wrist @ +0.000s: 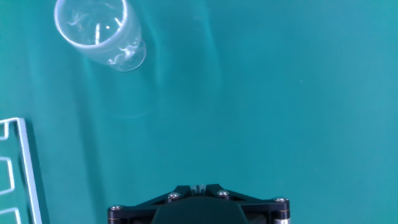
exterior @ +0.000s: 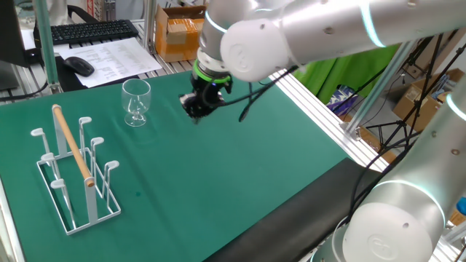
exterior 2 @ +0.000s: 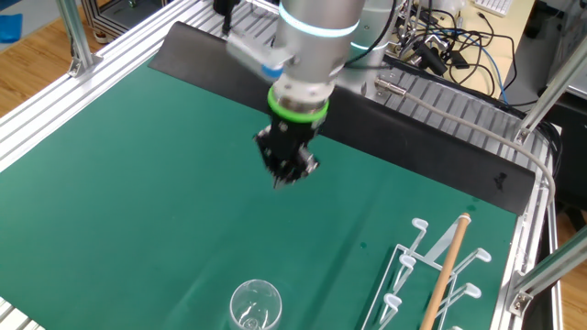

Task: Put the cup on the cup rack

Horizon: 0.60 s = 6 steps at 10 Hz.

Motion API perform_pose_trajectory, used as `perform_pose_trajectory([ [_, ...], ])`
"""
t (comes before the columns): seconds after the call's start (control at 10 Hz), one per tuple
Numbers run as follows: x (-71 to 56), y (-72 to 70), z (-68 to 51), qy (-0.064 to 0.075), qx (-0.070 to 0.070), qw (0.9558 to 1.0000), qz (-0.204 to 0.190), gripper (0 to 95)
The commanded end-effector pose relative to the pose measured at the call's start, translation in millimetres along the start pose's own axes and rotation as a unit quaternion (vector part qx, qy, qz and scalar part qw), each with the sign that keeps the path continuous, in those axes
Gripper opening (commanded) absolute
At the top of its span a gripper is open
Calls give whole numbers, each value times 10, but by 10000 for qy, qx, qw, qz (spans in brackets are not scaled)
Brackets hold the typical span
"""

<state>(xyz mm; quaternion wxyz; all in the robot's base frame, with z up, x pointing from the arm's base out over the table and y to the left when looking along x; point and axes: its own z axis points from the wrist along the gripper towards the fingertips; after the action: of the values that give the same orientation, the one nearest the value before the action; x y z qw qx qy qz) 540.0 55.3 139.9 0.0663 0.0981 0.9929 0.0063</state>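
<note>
The cup (exterior: 136, 101) is a clear stemmed glass standing upright on the green mat, seen from above in the hand view as the cup (wrist: 99, 34) at the top left, and as the cup (exterior 2: 254, 305) at the bottom edge of the other fixed view. The cup rack (exterior: 75, 169), white wire with a wooden rod, stands at the left front; cup rack (exterior 2: 438, 272), cup rack (wrist: 15, 168). My gripper (exterior: 195, 110) hovers above the mat to the right of the cup, apart from it. The gripper (exterior 2: 286, 174) is shut, fingertips together (wrist: 199, 186), holding nothing.
A keyboard (exterior: 87, 30), mouse (exterior: 78, 65) and papers lie beyond the mat's far edge. A cardboard box (exterior: 178, 33) stands behind the arm. Aluminium rails (exterior: 320, 109) border the mat on the right. Cables (exterior 2: 449, 50) lie past the mat.
</note>
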Motion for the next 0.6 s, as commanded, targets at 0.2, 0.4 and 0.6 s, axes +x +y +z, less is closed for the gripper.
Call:
perform_pose_trajectory([
  [0.2,-267,132,-91,137,-6,9996,244,0],
  [0.4,-358,124,-162,209,-10,9997,125,0],
  [0.6,-511,93,-115,298,-21,9994,175,0],
])
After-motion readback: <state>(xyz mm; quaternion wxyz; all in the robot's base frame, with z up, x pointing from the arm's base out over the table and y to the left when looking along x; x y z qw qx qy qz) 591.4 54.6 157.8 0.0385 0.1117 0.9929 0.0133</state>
